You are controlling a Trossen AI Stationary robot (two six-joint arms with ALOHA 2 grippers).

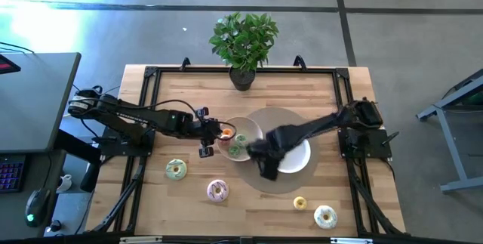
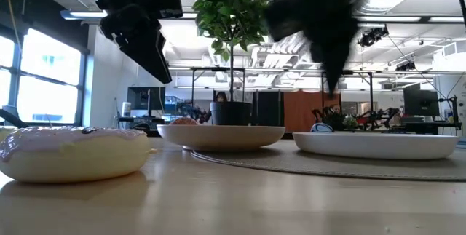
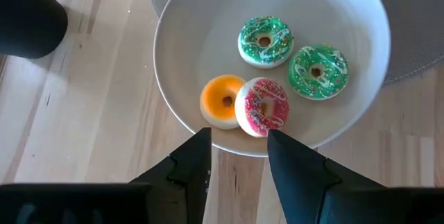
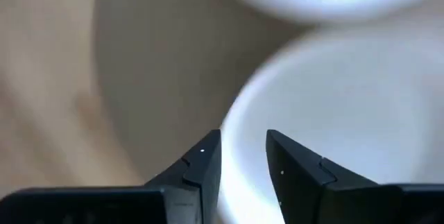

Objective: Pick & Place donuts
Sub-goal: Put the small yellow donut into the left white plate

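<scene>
- left plate (image 3: 173,64) holds four donuts: two green donuts (image 3: 265,41) side by side, an orange donut (image 3: 223,101) and a pink donut (image 3: 263,106) touching each other near the rim.
- left gripper (image 3: 238,158) hovers just above that rim, fingers spread with nothing between them; looks like a drop-off just finished, though that is a judgement.
- right gripper (image 4: 243,156) hangs over the edge of the right plate (image 4: 361,106), fingers spread, empty. that plate shows no donuts.
- loose donuts on the table (image 1: 151,199), clock-face from the plates in the high view: green-white donut (image 1: 176,169) at 8 o'clock, pink-white donut (image 1: 217,190) at 7, small yellow donut (image 1: 299,202) at 5, white donut (image 1: 325,216) at 5, farther out.
- roughly half placed, four to go.
- to do the next pick well: left arm takes the two on its side, right arm the two at 5 o'clock, avoiding a crossing over the plates.
- come straight down, one finger through the hole or both across the ring; the icing looks smooth, so a shallow pinch may slip.
- potted plant (image 1: 243,44) at 12 o'clock, well clear.
</scene>
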